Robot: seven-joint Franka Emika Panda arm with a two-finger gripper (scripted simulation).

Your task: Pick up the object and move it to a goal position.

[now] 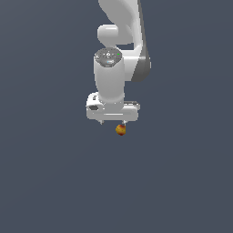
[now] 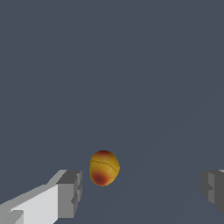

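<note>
The object (image 1: 120, 129) is a small orange-yellow ball with red patches, showing just under the white hand's right end in the exterior view. My gripper (image 1: 113, 123) points down over it. In the wrist view the object (image 2: 104, 168) lies between the two grey fingers of the gripper (image 2: 142, 192), much nearer one finger (image 2: 70, 192) than the other (image 2: 214, 190), with a small gap to the near one and a wide gap to the other. The gripper is open wide and holds nothing.
The white arm (image 1: 123, 41) rises behind the hand toward the top of the exterior view. A plain dark grey surface (image 1: 54, 182) fills everything around, with no other objects in sight.
</note>
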